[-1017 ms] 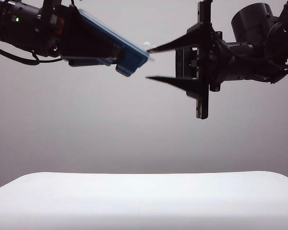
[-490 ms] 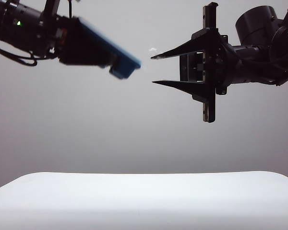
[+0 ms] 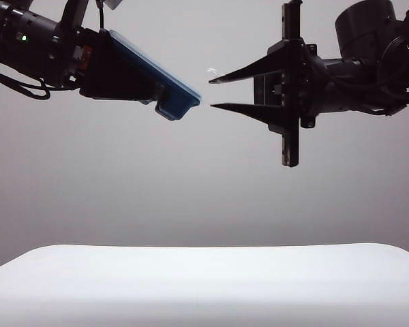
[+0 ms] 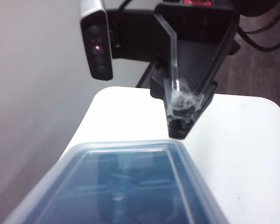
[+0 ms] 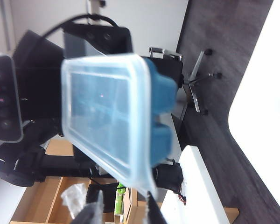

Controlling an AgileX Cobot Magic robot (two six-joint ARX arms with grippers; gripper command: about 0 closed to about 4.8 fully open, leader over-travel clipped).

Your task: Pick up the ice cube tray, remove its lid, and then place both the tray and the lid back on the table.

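Exterior view: we see the left gripper (image 3: 133, 71) clamped on the ice cube tray (image 3: 170, 95), high above the table (image 3: 204, 286). The right gripper (image 3: 211, 92) faces it, jaws apart and empty.

Left wrist view: the lid (image 4: 130, 154) covers the tray.

Right wrist view: the lid's edge nears the fingertips (image 5: 149, 198). Lid removal is pending; next, we judge, pinch that edge.

Both arms reach in level from the upper corners of the exterior view, high above the counter (image 3: 204, 286). The left hand (image 3: 133, 75) is clamped on the ice cube tray (image 3: 174, 99), its wrist tilted slightly downward toward the middle. The right hand (image 3: 215, 93) points level at it, its two pointed fingers (image 3: 242, 112) parted one above the other, a small gap short of the tray's end.
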